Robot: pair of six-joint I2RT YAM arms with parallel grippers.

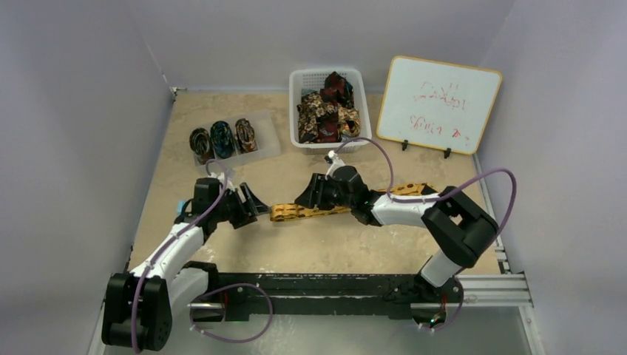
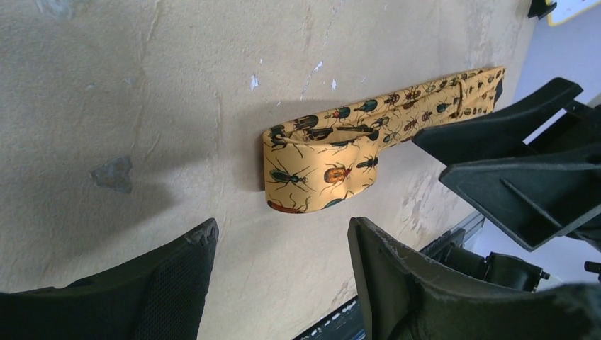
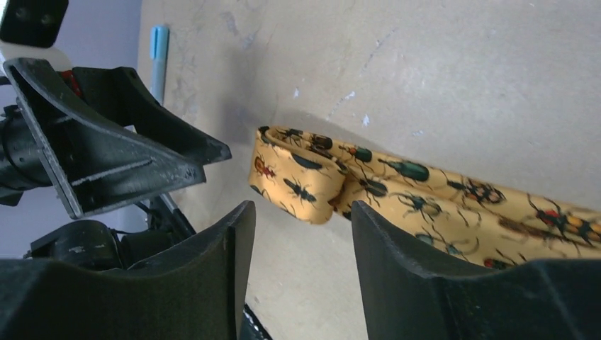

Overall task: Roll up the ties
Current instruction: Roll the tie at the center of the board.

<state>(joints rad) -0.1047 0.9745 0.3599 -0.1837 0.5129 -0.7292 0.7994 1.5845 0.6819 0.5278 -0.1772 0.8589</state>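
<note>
I am flanking the golden tie (image 1: 296, 213) at its folded end, left hand (image 1: 255, 204) and right hand (image 1: 309, 194) open, empty; length running toward the right edge of the counter (image 1: 310, 248).

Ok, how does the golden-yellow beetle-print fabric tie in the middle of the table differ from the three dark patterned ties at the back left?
The golden-yellow beetle-print tie lies stretched out, with only its end folded over; the three dark ties are each wound into a tight roll, set side by side. The golden-yellow beetle-print tie is bright; the three dark ties are brown and teal. All are patterned fabric neckties.
</note>
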